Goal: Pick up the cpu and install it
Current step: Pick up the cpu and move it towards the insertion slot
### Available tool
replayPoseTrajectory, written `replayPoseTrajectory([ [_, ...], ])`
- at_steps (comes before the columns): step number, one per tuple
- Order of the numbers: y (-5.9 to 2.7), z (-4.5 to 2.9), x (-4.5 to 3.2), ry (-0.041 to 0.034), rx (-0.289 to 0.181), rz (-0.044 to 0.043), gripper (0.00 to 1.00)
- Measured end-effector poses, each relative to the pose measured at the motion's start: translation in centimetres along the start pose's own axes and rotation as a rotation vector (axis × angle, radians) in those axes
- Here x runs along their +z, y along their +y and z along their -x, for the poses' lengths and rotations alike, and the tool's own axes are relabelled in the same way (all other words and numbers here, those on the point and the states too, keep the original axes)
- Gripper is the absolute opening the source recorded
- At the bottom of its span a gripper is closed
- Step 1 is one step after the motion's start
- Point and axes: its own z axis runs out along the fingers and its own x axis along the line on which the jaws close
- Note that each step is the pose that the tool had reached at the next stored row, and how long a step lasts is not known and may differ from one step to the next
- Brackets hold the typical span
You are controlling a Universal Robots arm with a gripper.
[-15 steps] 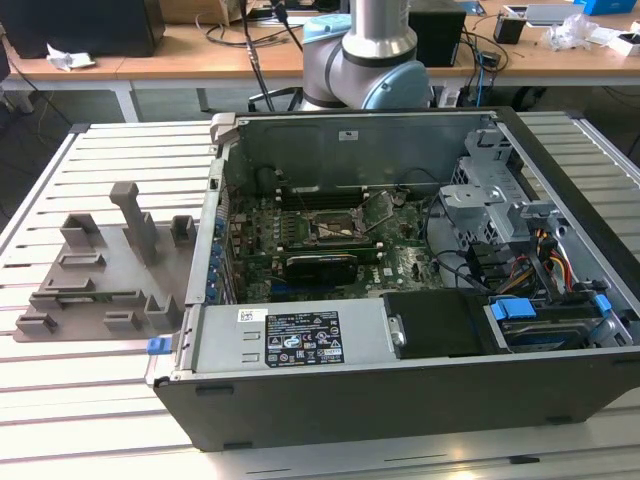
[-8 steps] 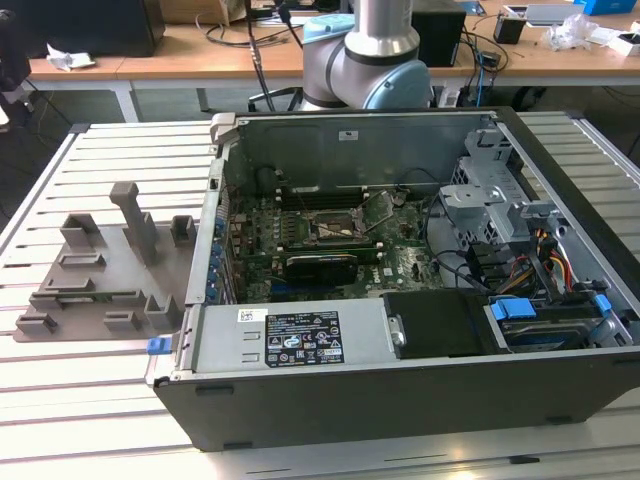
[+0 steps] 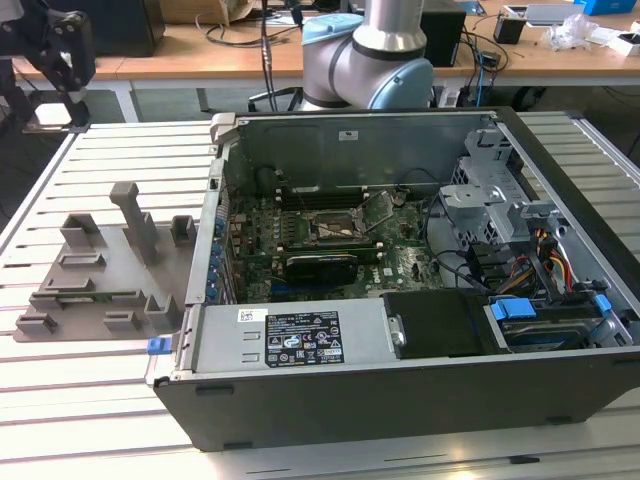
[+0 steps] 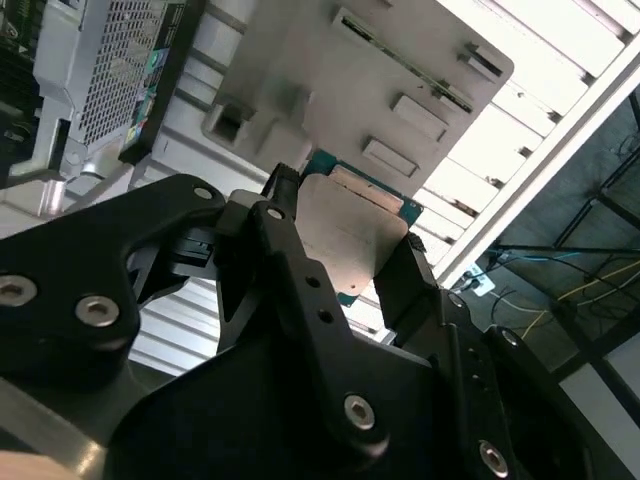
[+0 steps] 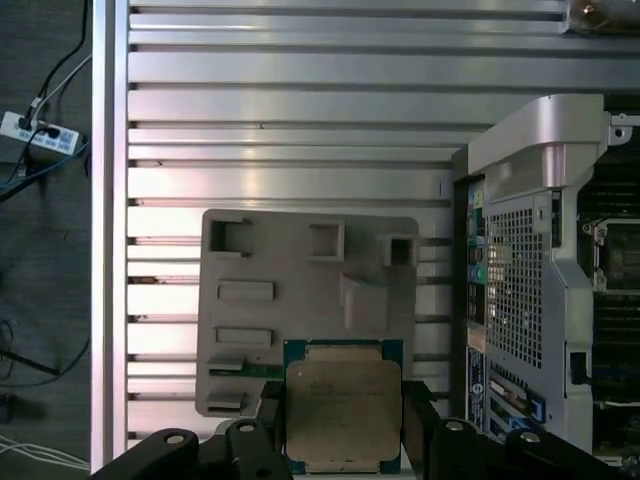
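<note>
Here the cpu [image 5: 343, 408] sat level, silver lid toward the first wrist camera; gripper [image 5: 343, 425] clamped on opposite edges.

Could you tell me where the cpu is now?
In the first wrist view, the cpu sits clamped in the gripper, above the grey tray beside the computer case.

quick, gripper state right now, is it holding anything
gripper: shut on the cpu, which sits clamped by its edges, metal top facing the first wrist view.

wooden desks [image 3: 170, 45] beyond slatted table [image 3: 100, 400]
</note>
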Motion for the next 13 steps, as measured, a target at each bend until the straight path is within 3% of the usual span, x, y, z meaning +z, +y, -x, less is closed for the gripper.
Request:
replayPoseTrajectory([
  [5, -0.01, 2.52, 0.07, 0.0011, 0.0, -0.0028, 0.55],
  [13, -0.02, 5.77, 0.15, 0.003, 0.0, -0.0073, 0.55],
])
